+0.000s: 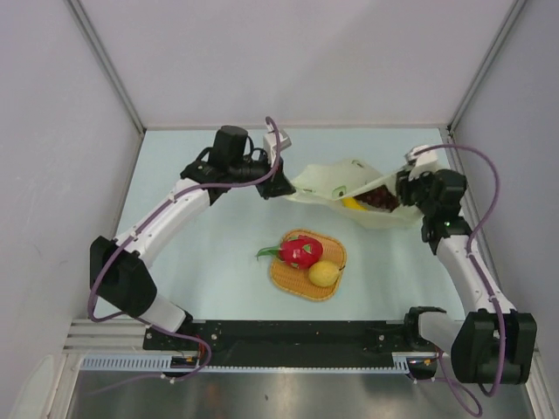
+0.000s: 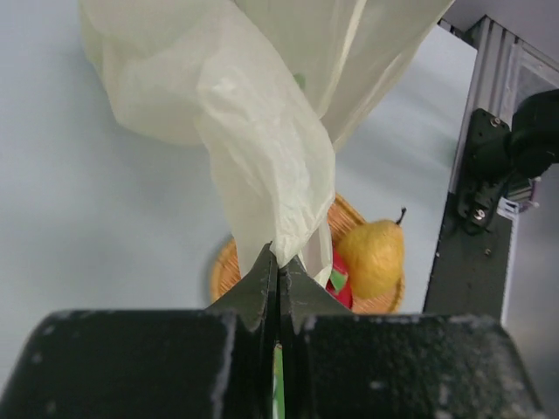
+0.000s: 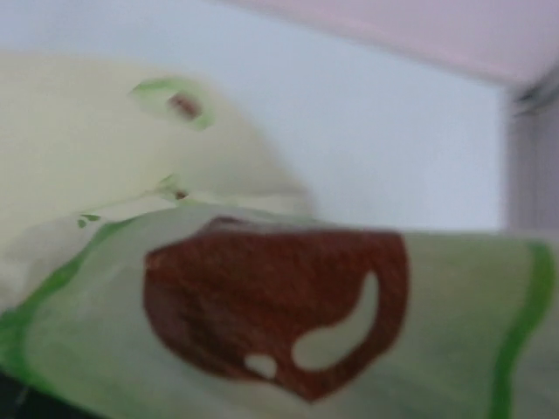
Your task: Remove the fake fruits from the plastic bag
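The plastic bag point(image 1: 336, 188) hangs stretched above the table between my two grippers. My left gripper point(image 1: 281, 186) is shut on its left end; in the left wrist view the jaws point(image 2: 280, 257) pinch a twisted fold of the bag point(image 2: 262, 131). My right gripper point(image 1: 403, 196) is opening at the bag's right end. Its fingers are hidden in the right wrist view, where the bag point(image 3: 105, 175) fills the frame. A yellow banana point(image 1: 353, 204) and dark grapes point(image 1: 378, 198) lie inside the bag. A dark red blurred shape point(image 3: 262, 305) shows close up. The dragon fruit point(image 1: 301, 252) and yellow pear point(image 1: 324, 273) rest on the mat.
The orange woven mat point(image 1: 288, 278) lies at table centre, below and in front of the bag; it also shows in the left wrist view point(image 2: 223, 266). Walls close the table on three sides. A black rail point(image 1: 288, 336) runs along the near edge.
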You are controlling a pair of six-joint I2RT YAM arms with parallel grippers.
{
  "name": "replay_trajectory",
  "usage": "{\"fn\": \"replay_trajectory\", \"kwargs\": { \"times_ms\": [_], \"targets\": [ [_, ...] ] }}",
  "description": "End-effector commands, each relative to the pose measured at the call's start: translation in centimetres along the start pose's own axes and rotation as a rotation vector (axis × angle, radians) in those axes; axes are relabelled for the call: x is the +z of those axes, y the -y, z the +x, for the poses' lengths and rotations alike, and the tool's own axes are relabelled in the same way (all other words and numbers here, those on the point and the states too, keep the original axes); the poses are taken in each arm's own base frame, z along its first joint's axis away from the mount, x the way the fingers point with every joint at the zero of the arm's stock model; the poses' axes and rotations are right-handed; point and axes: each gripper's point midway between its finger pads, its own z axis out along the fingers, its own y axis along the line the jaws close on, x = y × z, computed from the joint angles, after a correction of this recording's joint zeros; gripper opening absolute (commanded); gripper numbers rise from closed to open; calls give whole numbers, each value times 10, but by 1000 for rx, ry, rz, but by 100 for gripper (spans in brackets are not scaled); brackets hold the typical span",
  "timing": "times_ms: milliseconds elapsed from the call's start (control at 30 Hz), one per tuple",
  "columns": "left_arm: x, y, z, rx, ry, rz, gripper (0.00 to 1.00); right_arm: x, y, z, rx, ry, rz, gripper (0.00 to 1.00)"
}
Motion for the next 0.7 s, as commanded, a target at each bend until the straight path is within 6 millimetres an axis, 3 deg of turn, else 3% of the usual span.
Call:
{"fn": "replay_trajectory", "kwargs": {
  "times_ms": [0,167,333,400,467,500,600,633,667],
  "targets": [
    [-11,20,5,-44,26,47,0,-17,-87,64,18,-172,-318,44],
    [-4,21,-8,-57,64,48,0,-25,-115,82,-38,-225,-407,46],
    [2,21,-28,-55,100,53,0,-12,-113,91,-89,-228,-351,51],
    [6,17,-31,-56,98,39,1,-15,-119,106,-108,-262,-349,57],
    [9,17,-31,-69,97,38,2,-26,-126,124,-130,-321,-367,62],
    [10,16,-31,-75,96,32,2,-35,-138,130,-146,-347,-407,62],
    [13,12,-25,-82,80,9,0,-69,-150,152,-180,-433,-461,65],
    [13,11,-21,-83,70,4,1,-73,-149,151,-199,-424,-466,66],
    [13,10,-16,-76,61,1,0,-71,-144,137,-177,-377,-425,70]
  ]
}}
